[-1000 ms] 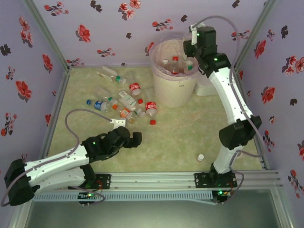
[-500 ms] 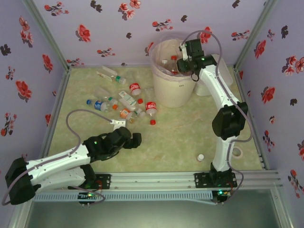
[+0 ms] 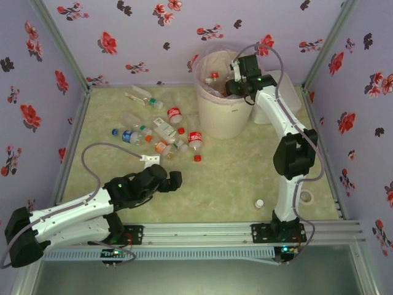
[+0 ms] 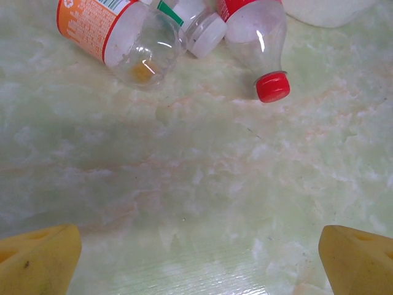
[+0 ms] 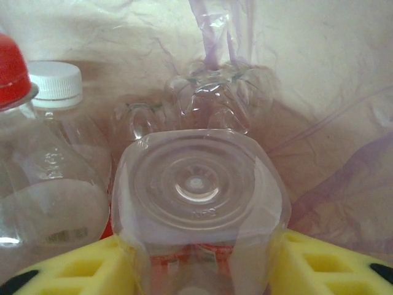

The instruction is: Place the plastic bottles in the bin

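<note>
Lavender walls point(image 3: 141, 34) printed with red and dark flowers close in three sides. The surface point(image 3: 233, 166) is pale green, marbled with faint orange veins. Silver metal posts point(image 3: 61, 46) rise at its far corners, and a slotted rail point(image 3: 202, 232) lines its near edge.

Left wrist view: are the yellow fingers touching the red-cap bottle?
Apart. The left wrist view shows the left gripper with its fingers at the bottom corners, and a stretch of table between them and the red-capped bottle up top.

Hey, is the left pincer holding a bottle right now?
No, the left pincer stands wide open over bare table, and the nearest red-capped bottle lies well beyond its fingertips.
</note>
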Robot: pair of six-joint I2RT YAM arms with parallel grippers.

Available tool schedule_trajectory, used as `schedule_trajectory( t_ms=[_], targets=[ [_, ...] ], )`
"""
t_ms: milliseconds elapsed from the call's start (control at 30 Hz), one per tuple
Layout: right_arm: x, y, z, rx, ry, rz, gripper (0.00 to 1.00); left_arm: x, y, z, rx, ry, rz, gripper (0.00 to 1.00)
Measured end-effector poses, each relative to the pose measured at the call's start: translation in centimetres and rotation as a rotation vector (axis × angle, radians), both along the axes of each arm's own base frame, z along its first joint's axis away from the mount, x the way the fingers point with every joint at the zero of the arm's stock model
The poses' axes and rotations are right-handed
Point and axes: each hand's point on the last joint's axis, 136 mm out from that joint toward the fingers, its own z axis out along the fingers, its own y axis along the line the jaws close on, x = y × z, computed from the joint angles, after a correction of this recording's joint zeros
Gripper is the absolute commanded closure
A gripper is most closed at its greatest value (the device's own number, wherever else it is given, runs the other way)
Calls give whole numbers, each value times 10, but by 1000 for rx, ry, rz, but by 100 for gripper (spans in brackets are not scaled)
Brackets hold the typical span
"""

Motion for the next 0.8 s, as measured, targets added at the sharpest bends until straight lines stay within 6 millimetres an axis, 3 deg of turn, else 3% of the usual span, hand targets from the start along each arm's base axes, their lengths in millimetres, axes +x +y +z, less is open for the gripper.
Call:
schedule_trajectory(
  t_ms=[100,200,267,433,533,667,800],
  targets=[
    [-3,0,8,19,-8,-7,20,-1,1,2,-12,-1,6,0],
    [-11,-1,33,52,-50,-14,7,-2,4,2,-17,6,16,0],
    [-22,-1,61,84,-109,-12,1,-3,7,1,-13,10,24,0],
    [-58,-13,155,163,-309,-16,0,-1,20,2,15,0,65,0],
    [-77,-19,195,204,-400,-18,0,4,31,7,35,-6,100,0],
    [-90,-19,213,271,-443,-19,0,19,48,26,55,-29,164,0],
    [-103,-16,199,376,-406,-36,0,44,80,50,81,-60,265,0]
  ],
)
